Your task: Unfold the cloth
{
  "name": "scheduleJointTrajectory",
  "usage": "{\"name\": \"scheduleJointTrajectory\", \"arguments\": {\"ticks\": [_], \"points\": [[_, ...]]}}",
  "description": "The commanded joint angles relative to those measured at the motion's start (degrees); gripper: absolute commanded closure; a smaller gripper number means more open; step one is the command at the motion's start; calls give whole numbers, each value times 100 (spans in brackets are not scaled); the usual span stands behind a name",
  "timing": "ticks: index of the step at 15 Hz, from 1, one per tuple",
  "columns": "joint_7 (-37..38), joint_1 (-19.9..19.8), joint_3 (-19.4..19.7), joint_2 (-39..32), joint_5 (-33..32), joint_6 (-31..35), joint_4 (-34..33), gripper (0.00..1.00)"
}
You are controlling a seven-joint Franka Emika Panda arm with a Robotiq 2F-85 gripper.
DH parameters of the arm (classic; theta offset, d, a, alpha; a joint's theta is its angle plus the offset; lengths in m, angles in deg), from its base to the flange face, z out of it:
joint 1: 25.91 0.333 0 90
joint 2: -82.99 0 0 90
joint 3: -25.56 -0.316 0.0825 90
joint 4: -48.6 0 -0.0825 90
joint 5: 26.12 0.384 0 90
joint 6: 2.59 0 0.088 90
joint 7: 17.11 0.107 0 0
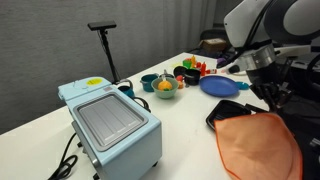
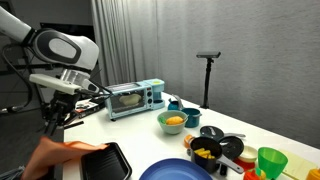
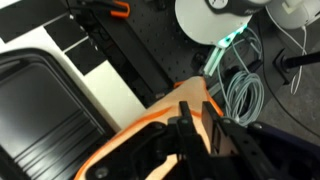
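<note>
An orange cloth [image 1: 258,148] lies at the table's near edge, partly over a black tray [image 1: 226,112]. It also shows in an exterior view [image 2: 62,160] and in the wrist view [image 3: 160,125]. My gripper [image 1: 272,98] is above the cloth's far corner. In the wrist view the gripper [image 3: 200,128] has its fingers slightly apart above a raised fold of the cloth, which hangs below toward the floor. In an exterior view the gripper [image 2: 58,122] has just let go of the cloth's top point.
A light blue toaster oven [image 1: 108,118] stands on the white table [image 1: 185,115]. Bowls with food [image 1: 165,88], a blue plate [image 1: 220,85], a green cup [image 2: 270,160] and a black stand [image 1: 104,40] are nearby. Cables [image 3: 240,85] lie on the floor.
</note>
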Motion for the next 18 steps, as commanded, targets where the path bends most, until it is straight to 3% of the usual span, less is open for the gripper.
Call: {"name": "scheduleJointTrajectory", "arguments": {"ticks": [1,7,8,9,10,13,18], "points": [[-411,14,544,1398,-533,-601,810,48],[-903,-175,1477,3038,-1618,-1603,1389,2],[-898,-271,1706,3298,-1641,-1564,1413,0],[-893,-387,1850,3491,-1671,-1990,1120,0],[-605,-109,1670,2652,-1567,-1553,1134,5],[-676,-259,1928,3190,-1629,-1844,1063,0],[-671,-255,1929,3286,-1632,-1866,1083,0]]}}
